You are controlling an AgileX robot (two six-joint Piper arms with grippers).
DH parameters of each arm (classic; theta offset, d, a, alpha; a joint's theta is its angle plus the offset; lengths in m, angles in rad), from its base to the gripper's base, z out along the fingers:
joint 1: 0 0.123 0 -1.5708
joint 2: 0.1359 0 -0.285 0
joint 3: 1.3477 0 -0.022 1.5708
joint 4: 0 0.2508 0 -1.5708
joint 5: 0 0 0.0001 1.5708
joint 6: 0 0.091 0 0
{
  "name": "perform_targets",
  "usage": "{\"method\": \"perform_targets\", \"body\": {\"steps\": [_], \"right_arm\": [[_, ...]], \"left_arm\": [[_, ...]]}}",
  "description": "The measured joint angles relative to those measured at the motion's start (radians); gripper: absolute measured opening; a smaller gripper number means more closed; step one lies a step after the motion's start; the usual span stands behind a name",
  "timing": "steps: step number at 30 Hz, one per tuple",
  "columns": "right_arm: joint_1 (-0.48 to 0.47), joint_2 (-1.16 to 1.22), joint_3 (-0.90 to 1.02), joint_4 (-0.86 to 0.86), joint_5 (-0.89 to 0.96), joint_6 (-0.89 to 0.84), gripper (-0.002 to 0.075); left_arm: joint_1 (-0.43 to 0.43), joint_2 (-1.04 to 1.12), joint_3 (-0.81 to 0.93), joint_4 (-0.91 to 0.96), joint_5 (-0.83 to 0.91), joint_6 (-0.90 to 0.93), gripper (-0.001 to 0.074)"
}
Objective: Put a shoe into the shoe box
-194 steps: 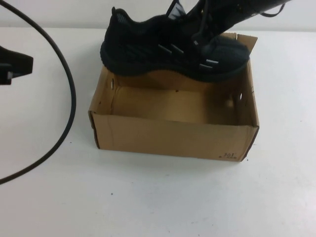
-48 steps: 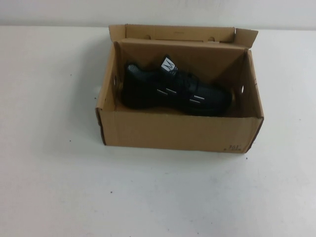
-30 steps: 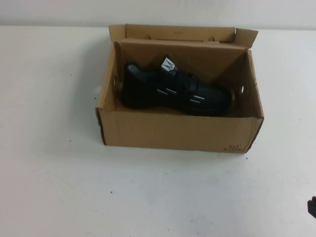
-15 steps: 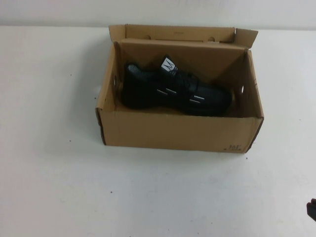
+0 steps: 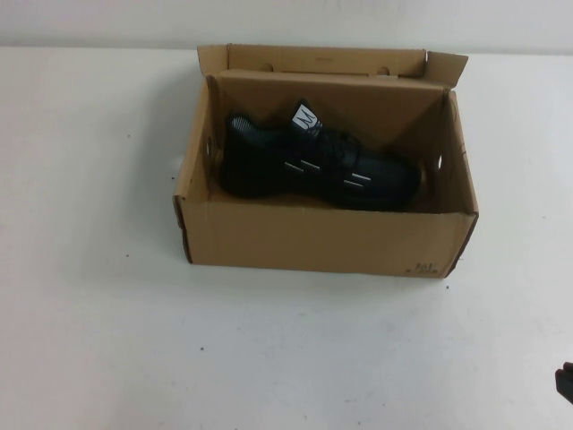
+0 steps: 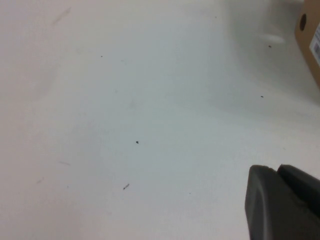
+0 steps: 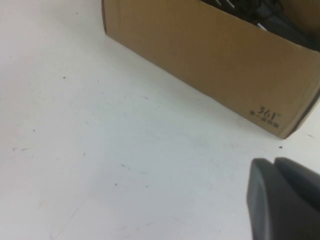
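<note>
While the white table [image 5: 107, 340] lies bare around it, the shoe box [image 5: 322, 242] stands open near the far middle with the shoe [image 5: 313, 166] resting inside.

The brown cardboard box has its flaps raised along the far rim, small holes in its side walls and a small printed mark at its near right corner. The black sneaker lies on its sole on the box floor, lengthwise across the box, its toe towards the right wall, its white tongue tag upright and short white dashes showing on its side. The right gripper [image 7: 285, 200] hangs low over the table near the box's printed corner, off at the table's near right edge; the left gripper [image 6: 280, 205] hovers over bare table, well left of the box. Both grippers' fingers are closed.
</note>
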Motion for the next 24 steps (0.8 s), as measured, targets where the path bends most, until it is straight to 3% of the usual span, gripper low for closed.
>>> {"method": "perform_targets", "body": {"steps": [19,24], "right_arm": [[0.0,-0.003,0.0,0.0,0.002,0.0,-0.0015],[-0.057,-0.098,0.005,-0.008,0.015,0.0,-0.0016]], "left_arm": [[0.0,0.0,0.0,0.002,0.002,-0.001,0.0001],[0.0,0.0,0.0,0.002,0.002,-0.002,0.0001]]}}
